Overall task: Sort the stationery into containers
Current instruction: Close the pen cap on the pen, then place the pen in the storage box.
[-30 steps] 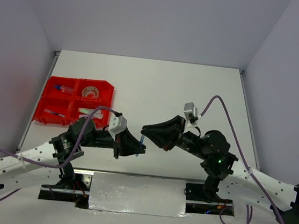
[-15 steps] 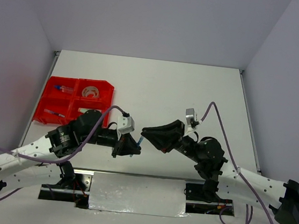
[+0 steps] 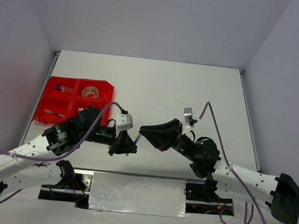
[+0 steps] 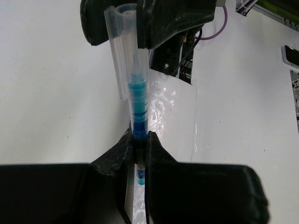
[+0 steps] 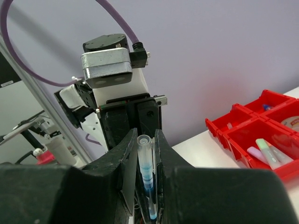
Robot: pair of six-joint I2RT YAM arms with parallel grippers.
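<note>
Both end effectors have shifted only slightly in the top view, and the red tray (image 3: 96, 82) at left stays partly covered. The blue pen (image 4: 138, 93) stays off the worktop (image 3: 168, 87), mid-frame: the left end effector (image 4: 138, 140) pinches its barrel, the right end effector (image 5: 145, 135) clamps its clear cap. That looks like the cap being pressed on, the pen not yet sorted. The left arm (image 3: 77, 128) covers the tray's lower right compartment

No words, numbers or brand marks are legible, neither on the pen (image 4: 138, 93) between the jaws nor the red tray (image 3: 74, 93).
</note>
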